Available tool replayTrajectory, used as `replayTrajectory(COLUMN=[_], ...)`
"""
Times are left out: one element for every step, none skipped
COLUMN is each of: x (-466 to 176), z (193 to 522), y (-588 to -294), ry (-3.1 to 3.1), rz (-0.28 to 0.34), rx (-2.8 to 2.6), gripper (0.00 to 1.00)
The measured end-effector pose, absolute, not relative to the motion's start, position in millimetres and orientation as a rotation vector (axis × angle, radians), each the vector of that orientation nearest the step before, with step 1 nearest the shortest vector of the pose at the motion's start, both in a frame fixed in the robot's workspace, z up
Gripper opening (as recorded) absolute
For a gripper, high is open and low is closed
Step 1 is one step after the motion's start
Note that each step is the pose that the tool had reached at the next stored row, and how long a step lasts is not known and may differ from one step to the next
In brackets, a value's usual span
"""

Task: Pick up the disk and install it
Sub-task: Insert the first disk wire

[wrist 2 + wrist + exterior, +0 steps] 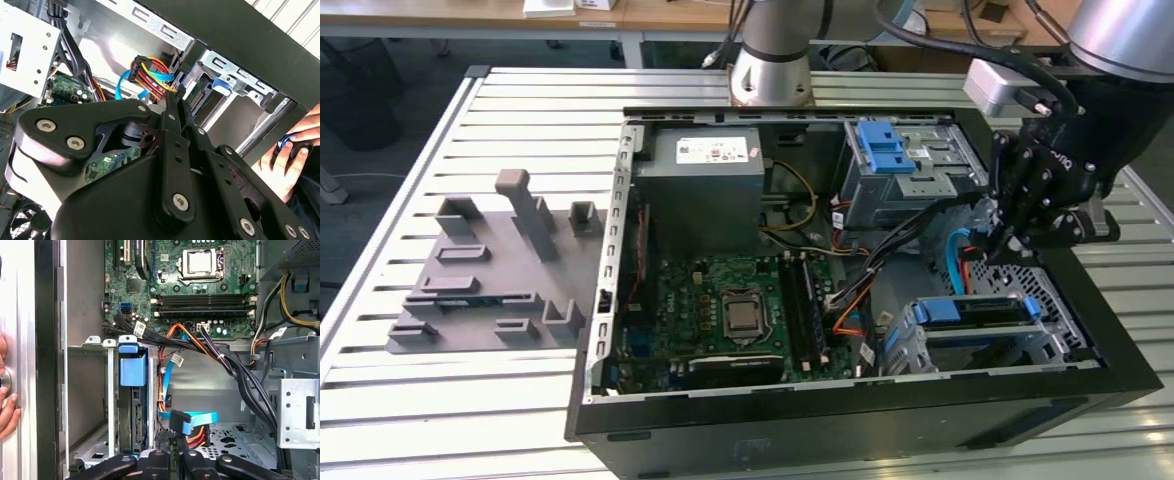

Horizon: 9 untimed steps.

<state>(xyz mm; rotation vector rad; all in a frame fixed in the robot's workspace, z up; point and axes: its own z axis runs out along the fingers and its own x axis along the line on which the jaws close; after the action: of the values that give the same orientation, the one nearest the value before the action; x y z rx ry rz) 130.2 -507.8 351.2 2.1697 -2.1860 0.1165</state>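
The fingers (172, 460) are drawn together on one of the cable connectors (192, 432) inside the open computer case (854, 410), while the disk (134, 405) sits edge-up in the drive cage (107, 390) just beside them, its long axis running down into the bay, blue carrier tab uppermost.

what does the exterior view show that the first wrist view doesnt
Only the exterior view shows the grey plastic fixture block on the slatted metal table, the grey power supply box and the arm's base. Only the first wrist view shows a person's hand at the black case's edge. Both show the green motherboard, the blue-latched metal drive cage and the black claw near the cables.
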Motion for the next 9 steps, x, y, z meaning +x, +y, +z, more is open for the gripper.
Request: replayTrajectory(x=[130.2,130.2,130.2,130.2,130.2,130.2,130.1,130.1,130.2], z=[350.2,349.4,348.8,348.5,348.4,348.3,348.1,347.8,347.6], y=[-508.4,-508.7,-508.7,-508.7,-508.7,-508.7,-508.7,-508.7,-508.7], ry=[-2.188,-2.193,-2.202,-2.214,-2.223,-2.228,-2.228,-2.228,-2.228], rz=[0.116,0.116,0.115,0.114,0.114,0.113,0.113,0.114,0.114], rx=[2.168,2.162,2.152,2.139,2.128,2.123,2.123,2.122,2.122], gripper=[0.16,0.16,0.16,0.16,0.16,0.16,0.16,0.16,0.16])
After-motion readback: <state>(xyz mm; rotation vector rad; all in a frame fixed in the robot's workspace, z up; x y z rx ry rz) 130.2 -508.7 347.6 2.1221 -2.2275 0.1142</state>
